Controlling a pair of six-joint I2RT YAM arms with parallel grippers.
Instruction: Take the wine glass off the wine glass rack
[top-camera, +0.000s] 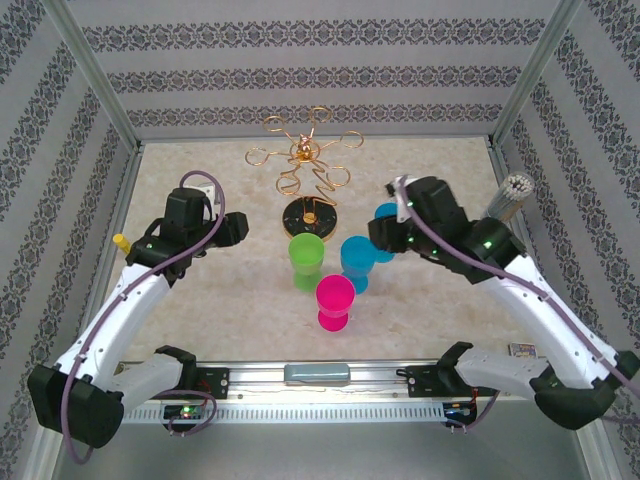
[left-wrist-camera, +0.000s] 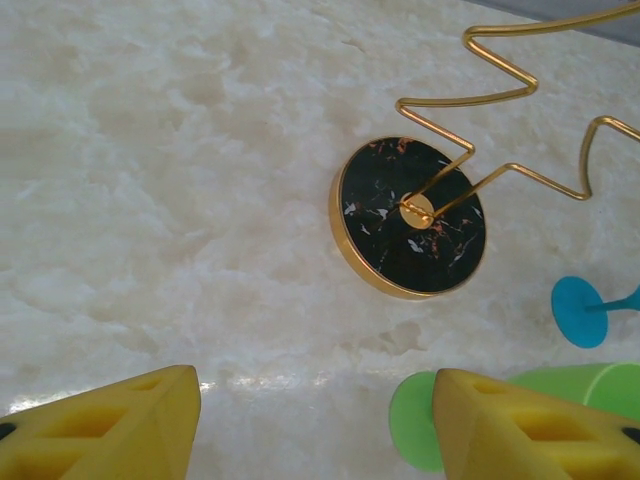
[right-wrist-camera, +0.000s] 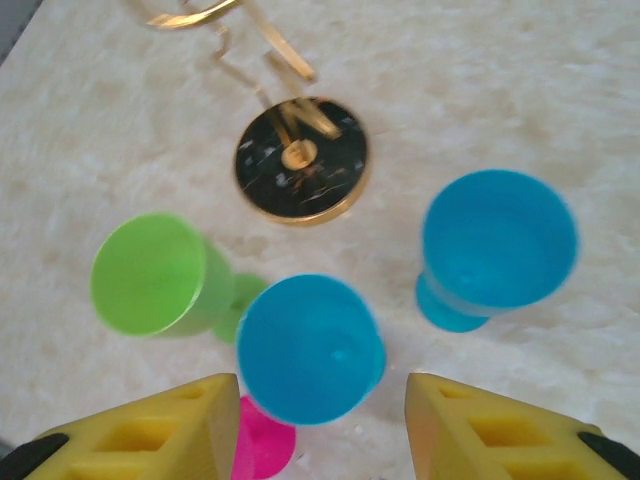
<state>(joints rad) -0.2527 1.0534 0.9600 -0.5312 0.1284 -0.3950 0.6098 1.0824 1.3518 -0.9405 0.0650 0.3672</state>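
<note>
The wine glass rack (top-camera: 303, 152) stands at far centre. A green glass (top-camera: 306, 258), pink glass (top-camera: 335, 300) and two blue glasses (top-camera: 357, 260) stand on the table before its base. The left gripper (left-wrist-camera: 315, 385) and right gripper (right-wrist-camera: 322, 390) both have their jaws apart, gripping nothing.

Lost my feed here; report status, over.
Left pincer open near the wine glass rack base. Right pincer open above a blue glass. Rack rings look bare; green glass, pink glass, second blue glass upright before it.

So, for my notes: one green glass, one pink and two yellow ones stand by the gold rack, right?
No: the right wrist view shows a blue glass and a second blue glass, not yellow ones. The green glass, pink glass and gold rack are as stated.
</note>
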